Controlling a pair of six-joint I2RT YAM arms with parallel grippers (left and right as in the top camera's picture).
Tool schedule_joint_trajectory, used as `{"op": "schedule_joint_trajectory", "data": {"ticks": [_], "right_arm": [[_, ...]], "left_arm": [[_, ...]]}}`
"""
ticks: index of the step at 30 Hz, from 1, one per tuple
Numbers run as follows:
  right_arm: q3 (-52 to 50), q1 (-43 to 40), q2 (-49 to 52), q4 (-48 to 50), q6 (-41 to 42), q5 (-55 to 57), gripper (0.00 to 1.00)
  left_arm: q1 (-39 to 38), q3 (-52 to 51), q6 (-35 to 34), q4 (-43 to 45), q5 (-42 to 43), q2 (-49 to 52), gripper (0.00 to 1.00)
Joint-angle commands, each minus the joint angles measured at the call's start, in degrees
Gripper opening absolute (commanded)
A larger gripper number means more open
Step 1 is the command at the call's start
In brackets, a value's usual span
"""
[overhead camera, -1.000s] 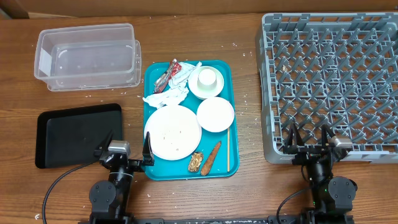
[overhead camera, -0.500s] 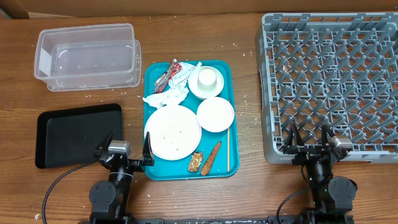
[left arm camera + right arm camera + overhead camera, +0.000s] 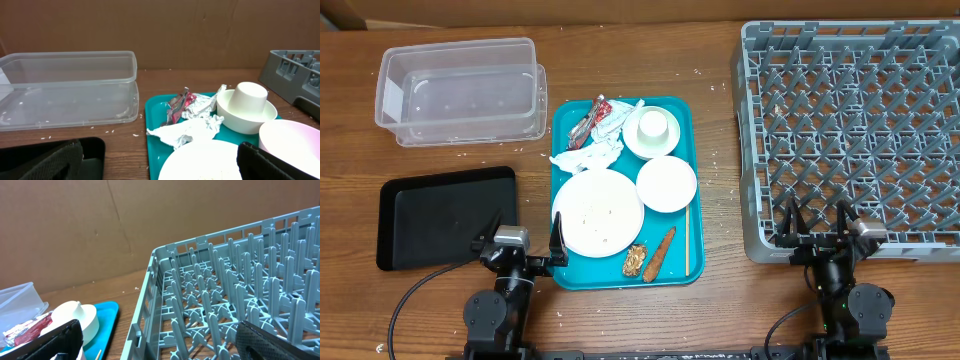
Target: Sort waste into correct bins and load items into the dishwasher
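Crumpled napkins (image 3: 590,152), wrapper (image 3: 586,122) and large plate (image 3: 598,212) lie on the teal tray (image 3: 600,272), left of the dish rack (image 3: 850,120). Nothing has moved in the last second; left gripper (image 3: 523,232) and right gripper (image 3: 815,222) wait wide and empty: sorting unstarted.

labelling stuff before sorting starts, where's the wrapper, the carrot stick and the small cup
red-and-silver wrapper (image 3: 180,104), left wrist view, on its crinkled red middle
carrot stick (image 3: 661,253), overhead view, halfway along its length
small white cup (image 3: 653,125), overhead view, centre of its top
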Motion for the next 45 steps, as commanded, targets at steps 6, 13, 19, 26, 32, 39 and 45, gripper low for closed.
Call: {"op": "schedule_joint_trajectory", "data": {"ticks": [6, 13, 19, 26, 32, 39, 45], "right_arm": [[-0.57, 0.15, -0.57, 0.22, -0.24, 0.46, 1.00], [-0.57, 0.15, -0.57, 0.22, -0.22, 0.46, 1.00], [-0.57, 0.15, -0.57, 0.22, -0.24, 0.46, 1.00], [-0.57, 0.15, -0.57, 0.22, -0.22, 0.46, 1.00], [-0.57, 0.15, -0.57, 0.22, -0.24, 0.46, 1.00], [-0.57, 0.15, -0.57, 0.22, -0.24, 0.46, 1.00], [-0.57, 0.15, -0.57, 0.22, -0.22, 0.46, 1.00]], "left_arm": [[-0.37, -0.20, -0.33, -0.02, 0.79, -0.63, 1.00], [-0.37, -0.20, -0.33, -0.02, 0.79, -0.63, 1.00], [-0.37, -0.20, -0.33, -0.02, 0.79, -0.63, 1.00], [-0.37, -0.20, -0.35, -0.02, 0.61, -0.63, 1.00], [-0.37, -0.15, -9.40, 0.83, 7.74, -0.63, 1.00], [-0.37, -0.15, -12.17, 8.28, 15.65, -0.63, 1.00], [-0.37, -0.17, -13.57, 5.97, 14.71, -0.63, 1.00]]}}
